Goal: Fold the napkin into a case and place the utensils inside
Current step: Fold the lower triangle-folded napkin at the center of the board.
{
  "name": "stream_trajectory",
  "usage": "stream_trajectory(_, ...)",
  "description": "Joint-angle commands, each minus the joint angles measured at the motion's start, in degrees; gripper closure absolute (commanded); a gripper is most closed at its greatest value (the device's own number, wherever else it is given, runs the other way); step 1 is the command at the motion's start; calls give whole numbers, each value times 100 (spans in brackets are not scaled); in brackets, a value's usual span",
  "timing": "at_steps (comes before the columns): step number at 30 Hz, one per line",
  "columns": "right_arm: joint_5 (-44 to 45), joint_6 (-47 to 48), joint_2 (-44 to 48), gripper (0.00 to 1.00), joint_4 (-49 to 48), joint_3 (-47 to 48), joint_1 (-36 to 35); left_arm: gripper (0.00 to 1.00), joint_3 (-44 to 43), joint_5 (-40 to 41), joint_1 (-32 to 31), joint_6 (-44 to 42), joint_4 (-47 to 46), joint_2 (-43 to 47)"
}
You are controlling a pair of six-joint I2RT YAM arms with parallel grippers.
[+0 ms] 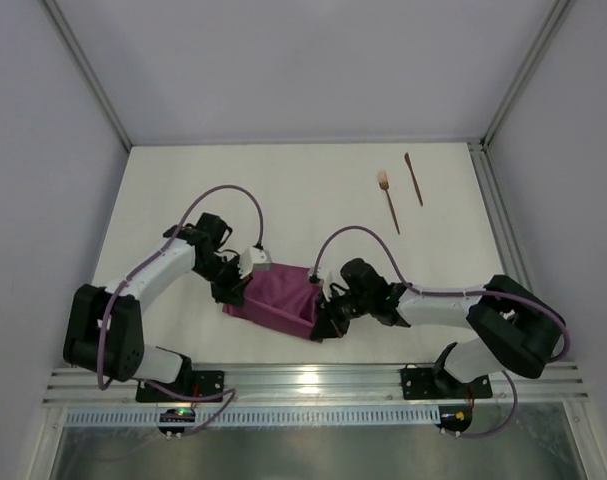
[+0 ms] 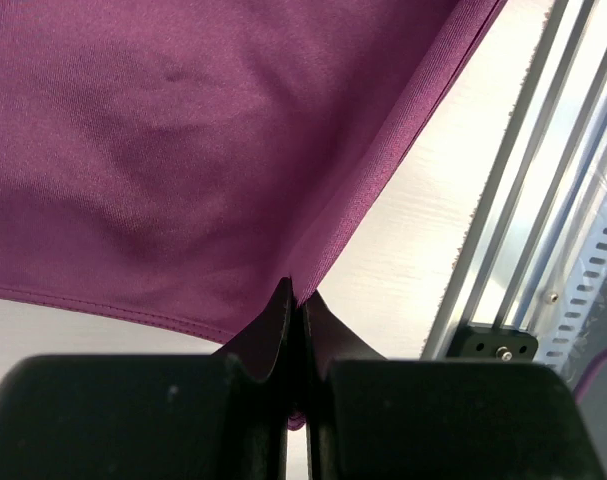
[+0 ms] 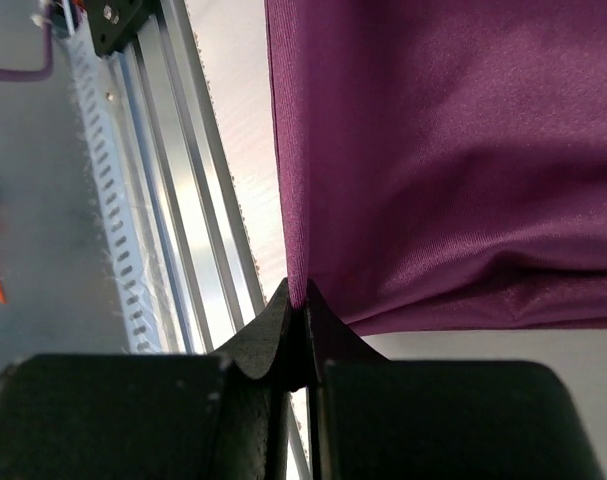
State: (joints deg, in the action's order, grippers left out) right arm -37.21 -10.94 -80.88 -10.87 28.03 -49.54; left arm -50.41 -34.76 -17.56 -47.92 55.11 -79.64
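White counter point(image 1: 283, 190) is enclosed by grey walls point(image 1: 313, 60); ribbed aluminium rail point(image 1: 313, 380) is mounted along its near edge, perforated strip point(image 1: 313, 415) just beside it.

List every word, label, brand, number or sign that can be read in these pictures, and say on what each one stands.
No text can be read in any view.
The napkin is plain cloth. The fork and the knife show no marking at this size, and the rail at the table's near edge carries no legible print.
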Motion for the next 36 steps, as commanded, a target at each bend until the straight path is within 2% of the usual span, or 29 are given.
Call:
stream_trajectory(1,-857,-486,-322,96,-590,36,434,99,-302,14,182,20,-176,-498)
stream_trajectory(4,-1113,-611,-542,96,-767,123,603,99,-478,-30,332,-15,-176,-868)
stream_trajectory(6,-1156,-559,-621,96,-688,238,612,95,-574,-74,411,-112,-98,-983)
stream_trajectory(7,-1148,-550,-648,96,-645,273,603,81,-584,-161,411,-312,51,-1018)
stream_trajectory(9,-1157,-445,-762,96,-469,422,612,65,-610,-320,411,-559,227,-984)
stream_trajectory(11,-1166,-365,-841,96,-302,589,612,60,-610,-356,411,-797,351,-861)
stream_trajectory(14,-1192,-243,-982,96,-65,808,612,46,-698,-539,411,-1436,805,-677)
stream_trajectory(15,-1192,-225,-1008,96,-3,853,621,37,-733,-575,403,-1587,939,-633)
stream_trajectory(16,-1175,-190,-1043,96,41,897,621,35,-803,-584,385,-1684,1036,-571)
stream_trajectory(19,-1174,-93,-1061,96,199,1029,621,30,-786,-532,219,-1651,879,-246)
stream_trajectory(23,-1201,-66,-1087,96,235,1108,612,26,-383,-558,-255,-1185,-7,263)
stream_trajectory(25,-1201,-40,-1096,96,278,1152,621,23,-163,-201,-466,-808,-719,519)
stream_trajectory(27,-1174,-5,-1123,96,331,1178,621,22,189,179,-941,-265,-1550,633)
stream_trajectory(30,-1166,74,-1131,96,375,1178,621,22,522,453,-1328,106,-2265,730)
stream_trajectory(36,-1218,154,-1123,96,367,1178,621,25,576,479,-1478,318,-2610,441)
